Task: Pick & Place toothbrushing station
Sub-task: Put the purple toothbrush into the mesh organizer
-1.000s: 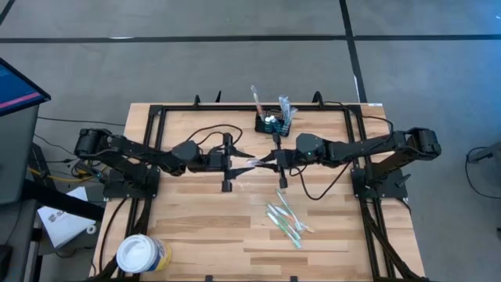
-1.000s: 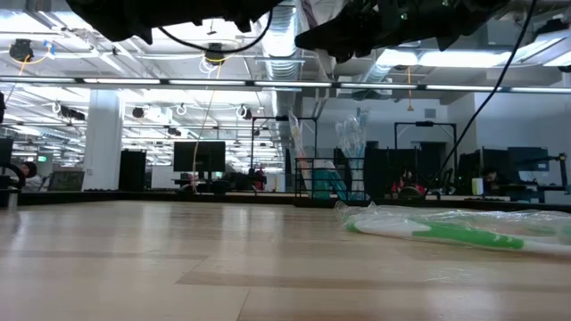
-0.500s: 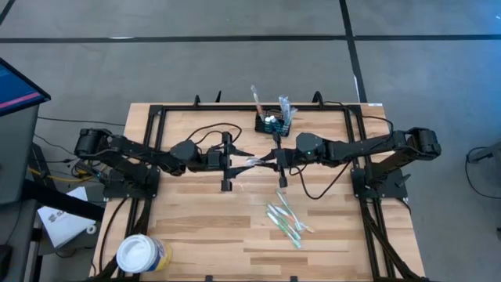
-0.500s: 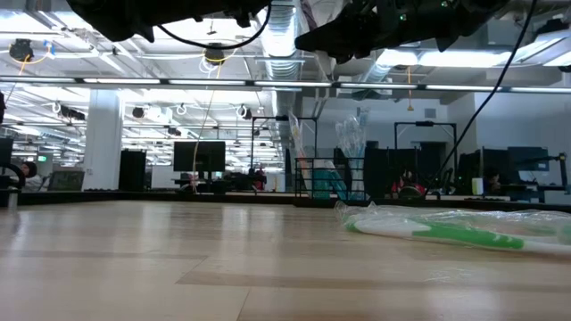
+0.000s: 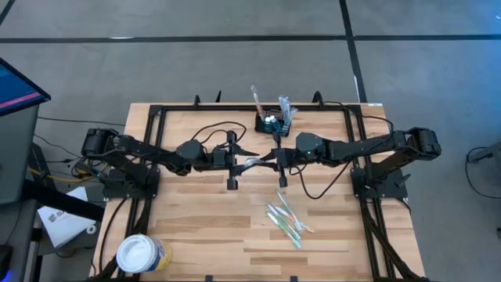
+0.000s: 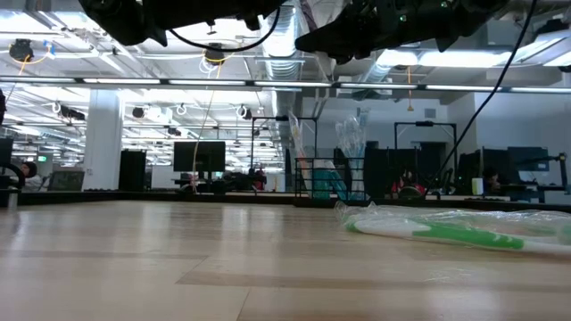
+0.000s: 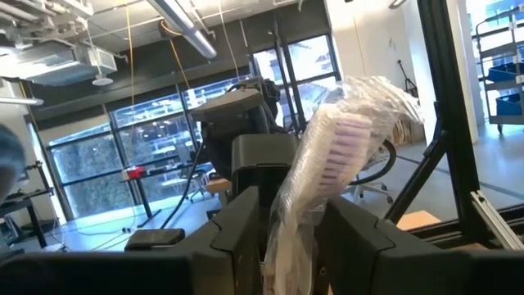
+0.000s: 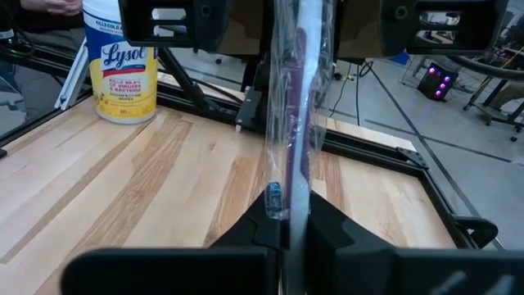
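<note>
A toothbrush in a clear wrapper (image 5: 255, 161) hangs level above the table's middle, between my two grippers. My left gripper (image 5: 247, 160) comes from the left and my right gripper (image 5: 265, 160) from the right, the right shut on it and the left still closing round it. In the left wrist view its pale bristled head (image 7: 340, 143) sticks out past the fingers. The toothbrushing station (image 5: 274, 122), a small black mesh caddy, stands at the far edge with wrapped brushes upright in it. It also shows in the low view (image 6: 330, 183). My left gripper has the wrapped toothbrush between its two fingers (image 7: 246, 225), on the stretch below the head (image 7: 291, 233). The wrapper fills the gap. The fingers come about level from the table's left, and the brush is clear of the table. My right gripper pinches one end of the wrapped toothbrush (image 8: 286, 209) between its two fingers (image 8: 327, 225). It comes about level from the table's right, with the fingers along the brush. The brush runs straight out from the fingers toward my left gripper, clear of the table.
Several wrapped green toothbrushes (image 5: 286, 221) lie on the wood nearer the front edge, also in the low view (image 6: 437, 230). A round white tub (image 5: 142, 253) stands at the near left corner. A black frame (image 5: 156, 117) runs round the table's edge.
My left arm has reached a little farther toward the table's right, closer to my right gripper. The toothbrush stays level between the two grippers.
</note>
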Available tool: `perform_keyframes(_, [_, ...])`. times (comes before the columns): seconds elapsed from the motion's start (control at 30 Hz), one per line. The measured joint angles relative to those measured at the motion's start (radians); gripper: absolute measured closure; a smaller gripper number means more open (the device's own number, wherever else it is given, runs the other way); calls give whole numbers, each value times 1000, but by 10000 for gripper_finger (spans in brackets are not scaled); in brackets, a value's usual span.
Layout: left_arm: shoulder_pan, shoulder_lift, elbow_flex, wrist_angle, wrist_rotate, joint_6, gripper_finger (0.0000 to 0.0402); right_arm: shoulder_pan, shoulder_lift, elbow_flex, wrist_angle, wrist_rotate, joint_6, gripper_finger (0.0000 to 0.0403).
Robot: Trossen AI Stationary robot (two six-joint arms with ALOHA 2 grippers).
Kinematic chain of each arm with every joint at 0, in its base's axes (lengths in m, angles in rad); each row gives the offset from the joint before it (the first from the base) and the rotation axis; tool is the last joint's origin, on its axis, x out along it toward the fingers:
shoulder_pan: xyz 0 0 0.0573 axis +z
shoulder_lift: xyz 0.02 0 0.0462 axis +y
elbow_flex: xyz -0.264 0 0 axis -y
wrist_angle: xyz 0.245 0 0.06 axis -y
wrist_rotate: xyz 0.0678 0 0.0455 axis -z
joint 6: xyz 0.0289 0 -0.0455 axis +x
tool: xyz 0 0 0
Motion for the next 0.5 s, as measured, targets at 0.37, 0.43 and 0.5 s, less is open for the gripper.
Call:
perform_keyframes(0.37, [0, 0, 0, -6, -2, 0, 342, 0, 0, 0, 1, 0, -3, 391])
perform_keyframes(0.43, [0, 0, 0, -7, -3, 0, 360, 0, 0, 0, 0, 0, -3, 386])
perform_keyframes(0.5, [0, 0, 0, -6, -6, 3, 380, 0, 0, 0, 0, -1, -1, 381])
